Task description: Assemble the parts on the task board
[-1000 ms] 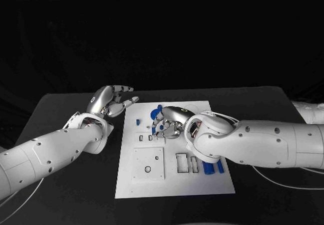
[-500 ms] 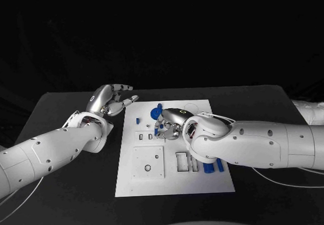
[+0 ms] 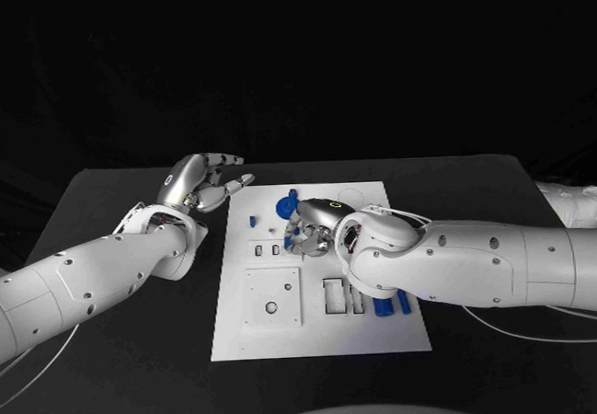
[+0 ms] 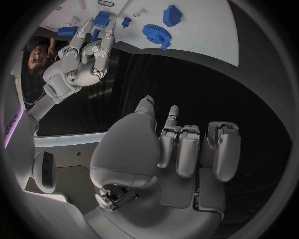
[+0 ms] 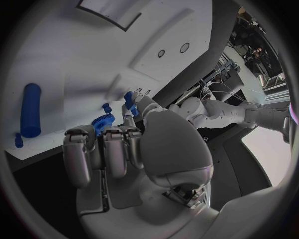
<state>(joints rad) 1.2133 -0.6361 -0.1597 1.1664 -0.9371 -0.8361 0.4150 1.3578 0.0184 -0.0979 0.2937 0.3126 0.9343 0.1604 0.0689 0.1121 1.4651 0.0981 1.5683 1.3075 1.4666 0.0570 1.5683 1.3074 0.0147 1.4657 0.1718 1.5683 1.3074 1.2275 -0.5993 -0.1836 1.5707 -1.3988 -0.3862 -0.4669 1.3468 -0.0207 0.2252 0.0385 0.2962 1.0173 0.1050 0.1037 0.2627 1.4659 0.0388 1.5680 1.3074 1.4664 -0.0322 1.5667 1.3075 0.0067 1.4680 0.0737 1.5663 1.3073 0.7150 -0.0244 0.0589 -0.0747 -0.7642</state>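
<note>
I see my right hand [image 3: 316, 226] low over the white board [image 3: 285, 332], fingers [image 5: 115, 149] curled together; I can't tell whether they hold anything. A toothed blue gear [image 5: 103, 122] lies just beyond them, a smooth blue cylinder [image 5: 30, 109] farther off. My left hand [image 3: 198, 184] hovers above the black worktop [image 3: 119, 362] beside the board, fingers curled in, empty.

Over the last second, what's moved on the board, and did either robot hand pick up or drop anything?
The right robot hand has drawn slightly back toward the robot over the task board, its fingers staying around a small blue part. Nothing was released. The left robot hand still hovers empty off the board's far left corner, and the blue gear lies unmoved.
</note>
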